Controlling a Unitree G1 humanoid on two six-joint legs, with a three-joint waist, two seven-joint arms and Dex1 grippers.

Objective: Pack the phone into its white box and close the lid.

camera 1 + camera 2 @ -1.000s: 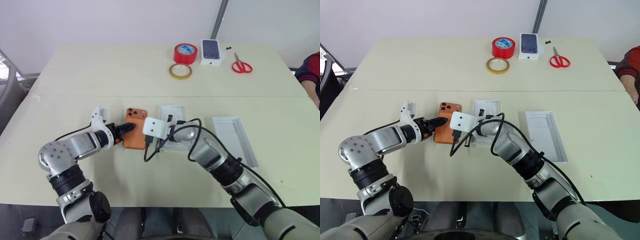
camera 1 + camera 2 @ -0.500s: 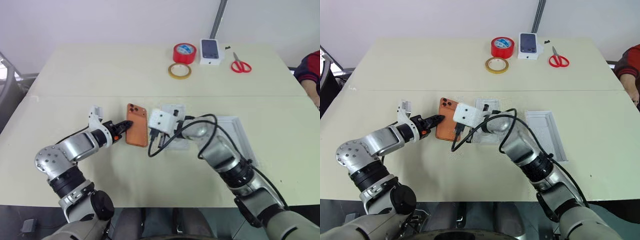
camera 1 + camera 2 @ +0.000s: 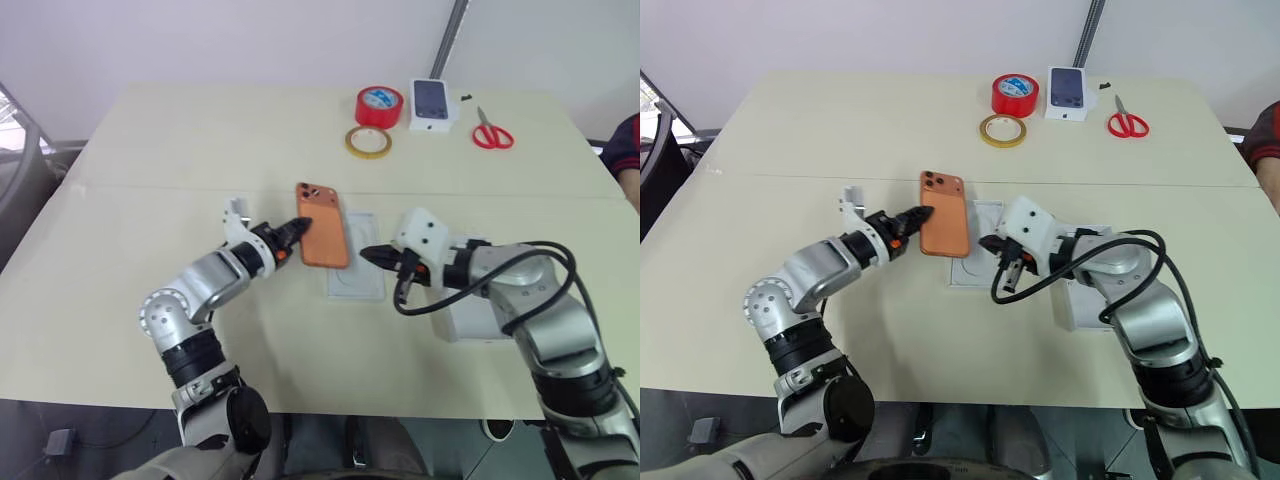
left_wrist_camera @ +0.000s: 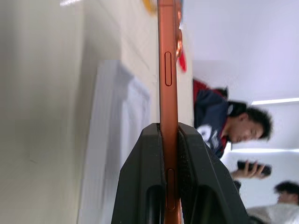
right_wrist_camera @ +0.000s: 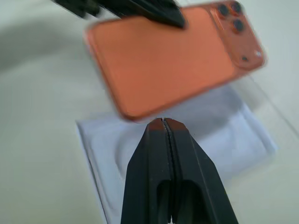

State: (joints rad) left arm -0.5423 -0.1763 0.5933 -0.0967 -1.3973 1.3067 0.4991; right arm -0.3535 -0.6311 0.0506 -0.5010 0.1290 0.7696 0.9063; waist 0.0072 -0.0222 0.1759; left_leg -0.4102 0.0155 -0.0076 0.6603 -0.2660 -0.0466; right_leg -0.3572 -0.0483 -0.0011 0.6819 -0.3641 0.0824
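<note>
A: Orange and slim, the phone (image 3: pixel 323 238) sits at frame centre, lifted, its left edge pinched by the left gripper (image 3: pixel 300 227).

B: Handling?

A: Judged rigid, light, smooth-backed; liable to slip. Hold the long edges, clear of the lenses.

B: Further right?

A: White insert (image 3: pixel 355 272) just beneath it; right gripper (image 3: pixel 366 253), fingers pressed together, holds nothing. Lower right, a white tray (image 3: pixel 476 318) behind that arm.

No text, label, brand, number or sign can be read on anything here.
</note>
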